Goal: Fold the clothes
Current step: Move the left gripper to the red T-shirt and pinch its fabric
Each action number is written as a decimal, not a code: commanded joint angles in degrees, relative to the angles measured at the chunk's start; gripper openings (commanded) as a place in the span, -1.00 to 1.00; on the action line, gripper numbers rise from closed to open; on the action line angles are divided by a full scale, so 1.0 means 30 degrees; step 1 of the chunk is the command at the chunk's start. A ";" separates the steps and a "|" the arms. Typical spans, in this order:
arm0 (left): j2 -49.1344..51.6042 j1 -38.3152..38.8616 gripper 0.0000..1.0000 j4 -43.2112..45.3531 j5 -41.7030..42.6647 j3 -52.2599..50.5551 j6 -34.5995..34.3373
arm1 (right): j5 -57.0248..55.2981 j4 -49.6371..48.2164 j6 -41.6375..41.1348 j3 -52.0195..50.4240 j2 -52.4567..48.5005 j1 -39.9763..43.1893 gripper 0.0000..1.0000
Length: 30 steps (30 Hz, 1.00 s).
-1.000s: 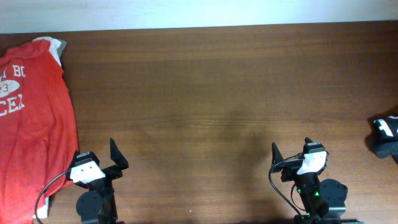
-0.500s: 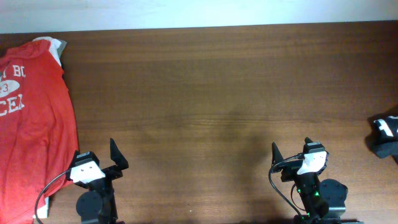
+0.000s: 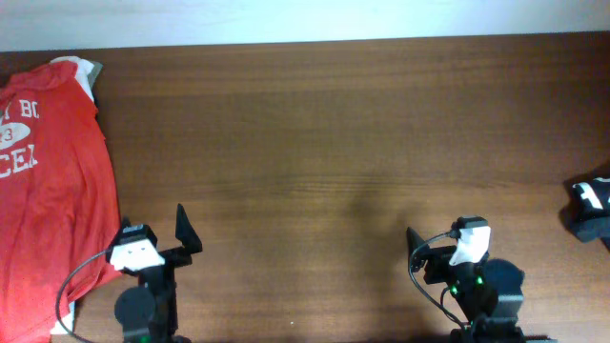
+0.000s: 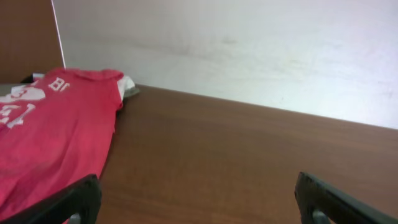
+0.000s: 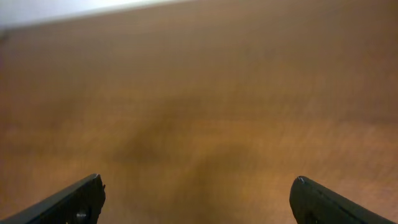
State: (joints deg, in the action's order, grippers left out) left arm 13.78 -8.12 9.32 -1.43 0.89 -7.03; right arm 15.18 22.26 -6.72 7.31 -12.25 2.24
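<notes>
The red-orange T-shirt (image 3: 48, 181) with white lettering lies flat at the table's far left, partly off the left edge of the overhead view. It also shows in the left wrist view (image 4: 43, 130). My left gripper (image 3: 157, 243) is open and empty near the front edge, just right of the shirt's lower hem; its fingers frame bare wood (image 4: 199, 202). My right gripper (image 3: 440, 250) is open and empty at the front right, far from the shirt, over bare table (image 5: 198, 199).
A white garment edge (image 3: 88, 74) peeks out beside the shirt's top right. A black and white object (image 3: 591, 208) sits at the right edge. The brown wooden table (image 3: 334, 143) stretches between the arms; a pale wall lies beyond its far edge.
Both arms have shifted: the left gripper has turned and moved slightly right, the right gripper has moved slightly left and lower. The shirt has not moved.
</notes>
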 commanded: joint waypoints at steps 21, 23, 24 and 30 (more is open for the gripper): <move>2.3030 0.0022 0.98 -0.7788 0.6550 1.8761 0.0641 | 0.2645 1.0295 0.0219 1.5970 -2.0691 -0.0117 0.97; 2.3030 0.0029 0.98 -0.7796 0.6557 1.8761 0.0335 | 0.2652 1.0309 0.0219 1.5963 -2.0691 -0.0117 0.97; 2.3030 0.0022 0.98 -0.7781 0.6550 1.8761 0.0248 | 0.2652 1.0309 0.0219 1.5963 -2.0691 -0.0117 0.97; 2.3030 0.0029 0.90 -0.8480 0.7876 1.8761 0.0219 | 0.2659 1.0812 0.0219 1.5963 -2.0691 -0.0117 0.97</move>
State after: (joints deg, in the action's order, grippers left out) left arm 83.15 -8.12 -14.59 17.87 56.16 -6.04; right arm 23.46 54.04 -6.22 53.95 -74.22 2.24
